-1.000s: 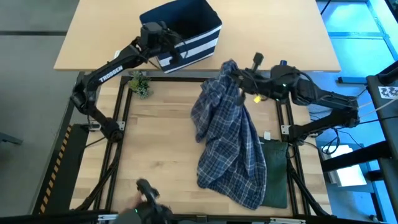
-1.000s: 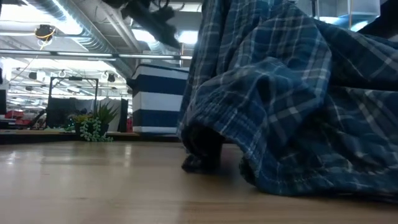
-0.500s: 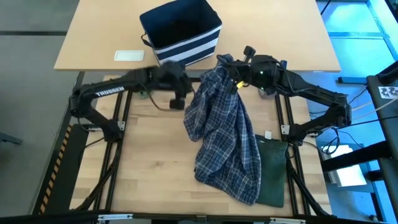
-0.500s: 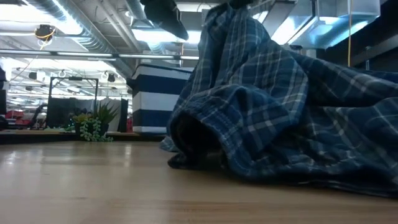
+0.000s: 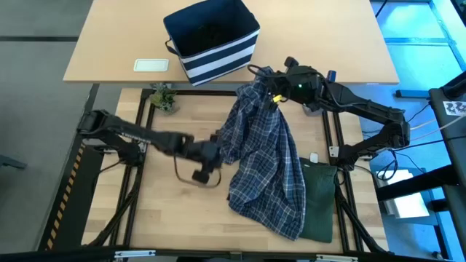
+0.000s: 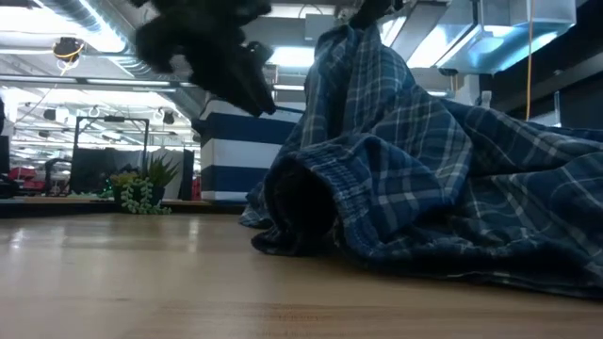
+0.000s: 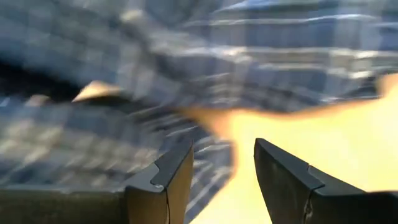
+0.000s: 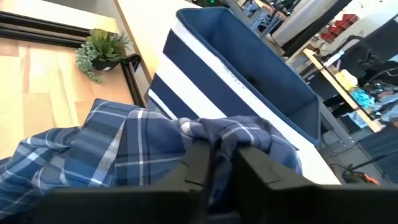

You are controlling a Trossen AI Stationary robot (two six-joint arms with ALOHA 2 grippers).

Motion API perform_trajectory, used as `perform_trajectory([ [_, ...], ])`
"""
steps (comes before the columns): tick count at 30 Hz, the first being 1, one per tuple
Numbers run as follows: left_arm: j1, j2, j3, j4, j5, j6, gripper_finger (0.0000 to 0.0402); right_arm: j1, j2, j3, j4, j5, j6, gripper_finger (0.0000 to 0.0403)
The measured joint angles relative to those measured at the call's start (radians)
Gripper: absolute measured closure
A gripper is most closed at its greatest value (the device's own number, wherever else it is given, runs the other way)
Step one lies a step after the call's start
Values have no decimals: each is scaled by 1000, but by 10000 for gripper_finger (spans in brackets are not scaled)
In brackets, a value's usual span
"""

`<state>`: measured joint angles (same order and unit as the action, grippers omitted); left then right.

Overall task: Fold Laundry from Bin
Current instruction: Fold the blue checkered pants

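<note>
Spreading step: plaid shirt is pinched by right gripper; left gripper, jaws parted and empty, is needed on its near edge.

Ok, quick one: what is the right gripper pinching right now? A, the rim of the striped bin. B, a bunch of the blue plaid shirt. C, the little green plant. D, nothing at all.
B. In the right wrist view the right gripper has its two fingers pressed on a bunch of the plaid shirt, and the high view shows the shirt hanging from it, with the striped bin standing apart behind.
</note>
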<state>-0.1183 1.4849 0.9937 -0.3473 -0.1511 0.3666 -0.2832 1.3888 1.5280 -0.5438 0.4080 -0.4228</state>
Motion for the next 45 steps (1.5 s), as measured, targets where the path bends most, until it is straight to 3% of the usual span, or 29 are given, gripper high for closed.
perform_trajectory([
  [6,-144,0,-118,234,1,-80,239,2,-6,1,16,4,4,249],
  [10,-207,8,-140,258,0,-168,239,2,-7,14,15,48,28,192],
  [14,-262,8,-151,262,-11,-233,239,23,-12,14,-17,32,51,161],
  [19,-318,22,-152,294,-40,-241,239,139,-17,15,-86,-38,90,162],
  [23,-339,65,-152,307,-42,-229,239,280,-11,15,-149,-34,142,177],
  [35,-343,231,-152,381,-50,-86,239,641,76,14,-258,138,362,193],
  [40,-343,269,-152,385,-83,39,239,724,118,14,-293,234,394,194],
  [45,-332,277,-152,384,-110,154,239,750,132,14,-292,257,423,194],
])
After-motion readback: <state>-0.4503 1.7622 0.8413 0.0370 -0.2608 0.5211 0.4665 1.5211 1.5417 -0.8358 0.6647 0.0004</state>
